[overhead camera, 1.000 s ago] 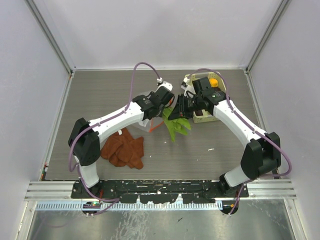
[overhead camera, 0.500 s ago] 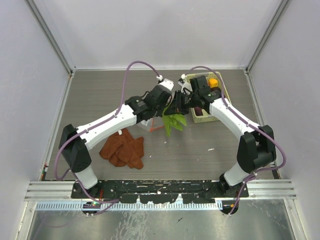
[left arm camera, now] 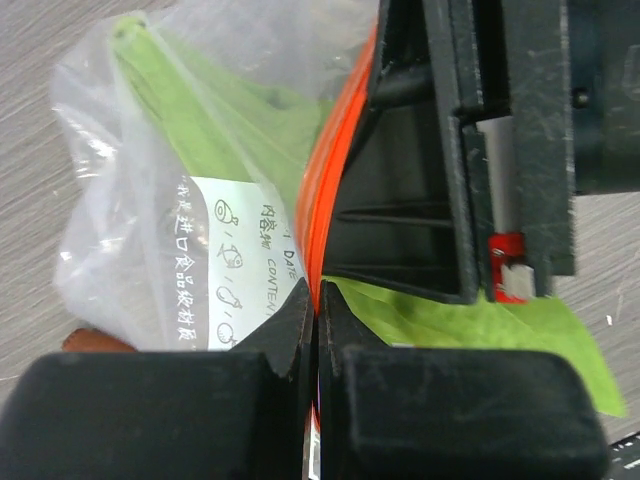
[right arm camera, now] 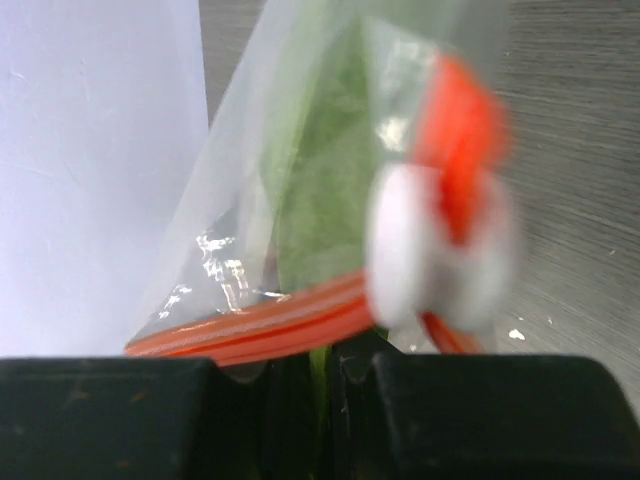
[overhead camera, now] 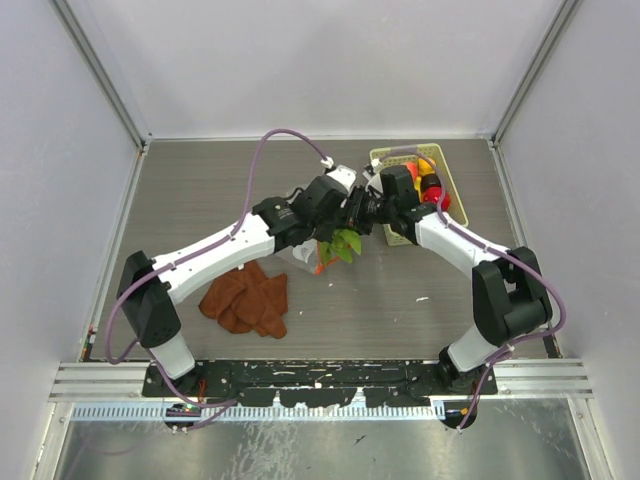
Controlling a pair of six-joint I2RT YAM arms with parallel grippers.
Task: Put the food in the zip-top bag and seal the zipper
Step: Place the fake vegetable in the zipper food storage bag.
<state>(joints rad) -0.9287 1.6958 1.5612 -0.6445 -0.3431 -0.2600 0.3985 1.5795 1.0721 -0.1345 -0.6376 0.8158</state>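
The clear zip-top bag (overhead camera: 303,254) lies mid-table with its orange-red zipper (overhead camera: 320,266) at the mouth. My left gripper (overhead camera: 335,222) is shut on the zipper strip (left arm camera: 325,190), jaws pinched on it (left arm camera: 318,315). My right gripper (overhead camera: 358,215) is shut on the long green leaves (overhead camera: 346,243), right against the left gripper. In the right wrist view the leaves (right arm camera: 325,200) pass between the jaws (right arm camera: 325,375) and behind the zipper (right arm camera: 260,325) and its white tab (right arm camera: 440,250). Leaves show through the bag (left arm camera: 200,120).
The pale green slotted basket (overhead camera: 395,152) stands at the back right, holding an orange-yellow piece (overhead camera: 427,165) and a red piece (overhead camera: 433,186). A rust-brown cloth (overhead camera: 248,298) lies at front left. Grey walls enclose the table.
My right gripper moved left and back to meet the left gripper, uncovering the basket. The leaves went with it and less of them now hangs outside the bag.
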